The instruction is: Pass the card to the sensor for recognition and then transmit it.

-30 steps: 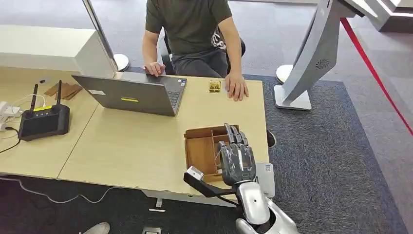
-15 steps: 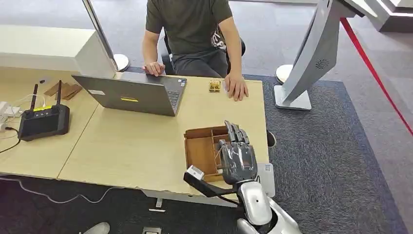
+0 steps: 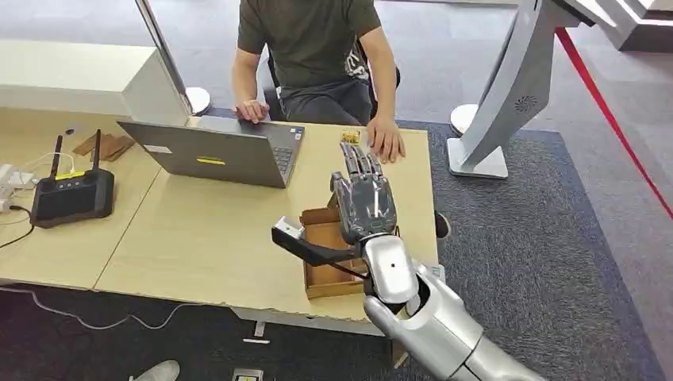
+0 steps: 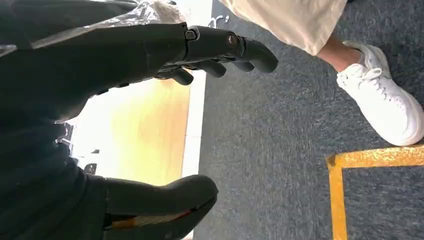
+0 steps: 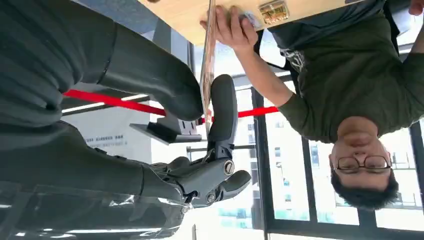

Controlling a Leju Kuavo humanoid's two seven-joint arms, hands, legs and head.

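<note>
My right hand (image 3: 363, 198) hovers above the table, just past the wooden tray (image 3: 325, 266), with its fingers stretched toward the person. In the right wrist view it pinches a thin card (image 5: 206, 60), seen edge-on, between the thumb (image 5: 155, 80) and a finger. A small gold sensor block (image 3: 349, 138) lies on the table ahead of the hand, right next to the person's hand (image 3: 386, 141). My left hand (image 4: 125, 55) hangs over grey carpet, fingers apart and holding nothing.
An open laptop (image 3: 214, 155) stands in front of the seated person. A black device with two antennas (image 3: 71, 197) sits at the table's left. A grey stand (image 3: 508, 95) rises on the carpet to the right. A white shoe (image 4: 382, 105) is near my left hand.
My right hand has risen from the wooden tray and moved forward across the table toward the gold block and the person's hand. The person has not moved.
</note>
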